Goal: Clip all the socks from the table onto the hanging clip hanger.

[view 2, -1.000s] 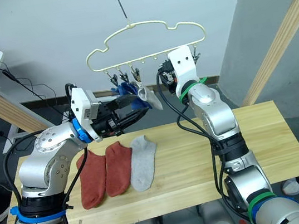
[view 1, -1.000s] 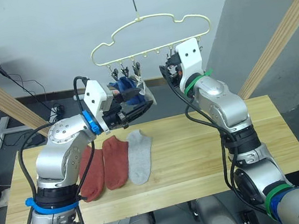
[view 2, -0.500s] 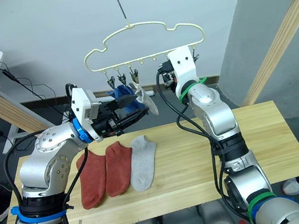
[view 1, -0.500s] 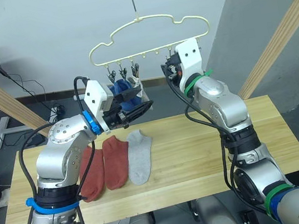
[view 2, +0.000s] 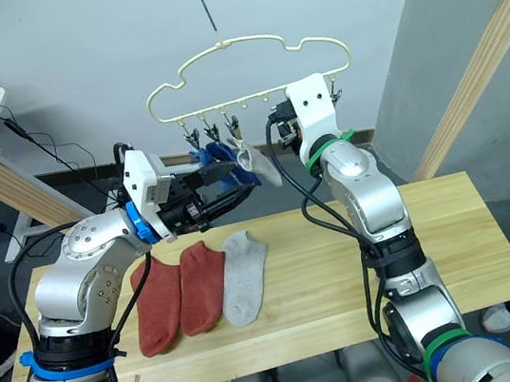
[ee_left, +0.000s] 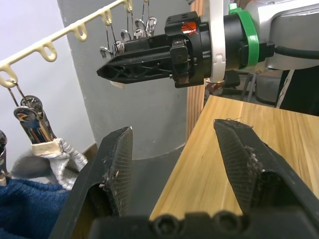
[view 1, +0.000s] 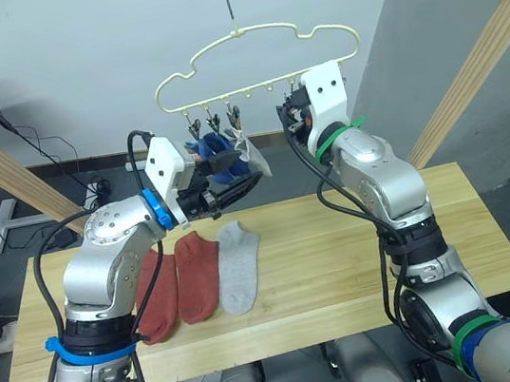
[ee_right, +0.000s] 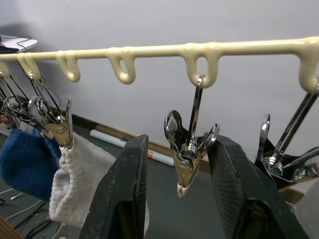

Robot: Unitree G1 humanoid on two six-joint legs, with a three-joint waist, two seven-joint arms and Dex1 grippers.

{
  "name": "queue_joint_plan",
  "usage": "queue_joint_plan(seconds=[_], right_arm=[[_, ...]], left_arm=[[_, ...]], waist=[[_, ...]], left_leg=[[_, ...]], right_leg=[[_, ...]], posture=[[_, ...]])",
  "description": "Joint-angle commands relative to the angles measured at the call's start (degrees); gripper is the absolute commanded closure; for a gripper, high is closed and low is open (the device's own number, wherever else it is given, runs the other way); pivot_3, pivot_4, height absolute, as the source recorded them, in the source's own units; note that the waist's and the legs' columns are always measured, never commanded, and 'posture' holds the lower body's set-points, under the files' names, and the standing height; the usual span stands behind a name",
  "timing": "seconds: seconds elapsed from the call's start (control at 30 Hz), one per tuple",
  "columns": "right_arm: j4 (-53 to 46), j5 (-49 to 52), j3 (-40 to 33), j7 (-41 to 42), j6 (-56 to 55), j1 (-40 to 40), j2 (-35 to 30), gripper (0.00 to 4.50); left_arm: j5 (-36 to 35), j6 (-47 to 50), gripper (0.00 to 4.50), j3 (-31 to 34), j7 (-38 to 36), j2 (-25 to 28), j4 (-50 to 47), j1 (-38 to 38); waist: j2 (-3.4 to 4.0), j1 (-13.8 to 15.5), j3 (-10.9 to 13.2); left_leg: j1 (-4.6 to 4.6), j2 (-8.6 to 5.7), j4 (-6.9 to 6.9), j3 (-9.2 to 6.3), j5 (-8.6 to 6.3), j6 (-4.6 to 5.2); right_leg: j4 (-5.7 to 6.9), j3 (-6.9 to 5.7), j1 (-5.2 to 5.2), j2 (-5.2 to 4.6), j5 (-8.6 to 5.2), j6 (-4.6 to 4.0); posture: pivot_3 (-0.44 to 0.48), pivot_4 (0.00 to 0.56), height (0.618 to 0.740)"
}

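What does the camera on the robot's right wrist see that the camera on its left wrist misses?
The right wrist view alone shows a free silver clip hanging between the right gripper's open fingers. The left wrist view alone shows the wooden table and the right gripper from the side, beyond the left gripper's open fingers. Both show the pale yellow clip hanger, a light grey sock held in a clip, and a blue sock beside it.
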Motion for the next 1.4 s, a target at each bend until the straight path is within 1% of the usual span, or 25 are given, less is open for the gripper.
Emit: queue_joint_plan(seconds=[0.03,0.27,0.5,1.37,1.4], right_arm=[[-2.0,0.4,0.3,0.4,-1.7,-0.6,0.6,2.67],[-0.5,0.2,0.3,0.7,-3.3,-1.2,1.2,2.67],[1.4,0.1,0.1,0.6,-5.0,-2.1,1.6,2.67],[3.5,0.4,-0.6,-0.4,-8.2,-3.1,2.5,2.67],[3.5,0.4,-0.6,-0.4,-8.2,-3.1,2.5,2.87]], left_arm=[[-0.5,-0.2,1.64,0.1,0.3,0.0,-3.0,0.1],[-0.9,0.2,1.64,0.3,0.6,0.0,-3.1,0.1],[-3.2,1.1,1.64,2.3,1.9,-1.2,-2.7,-0.7],[-3.6,1.1,1.64,2.7,2.6,-1.1,-3.2,0.1],[-3.6,1.1,1.64,2.7,2.6,-1.1,-3.1,0.1]], waist=[[0.0,0.0,0.0],[0.0,0.0,0.0],[0.0,0.0,0.0],[0.0,0.0,0.0],[0.0,0.1,0.0]], left_leg=[[0.0,0.0,0.0,0.0,0.0,0.0],[0.0,0.0,0.0,0.0,0.0,0.0],[0.0,0.0,0.0,0.0,0.0,0.0],[0.0,0.0,0.01,0.0,0.0,0.0],[0.0,0.0,0.01,0.0,0.0,0.0]], right_leg=[[0.0,0.0,0.0,0.0,0.0,0.0],[0.0,0.0,0.0,0.0,0.0,0.0],[0.0,0.0,0.0,0.0,0.0,0.0],[0.02,-0.01,0.0,0.0,0.01,-0.01],[0.02,0.0,0.0,0.0,0.01,-0.01]], posture=[[-0.17,0.233,0.74],[-0.17,0.232,0.74],[-0.166,0.234,0.74],[-0.159,0.239,0.74],[-0.159,0.239,0.74]])
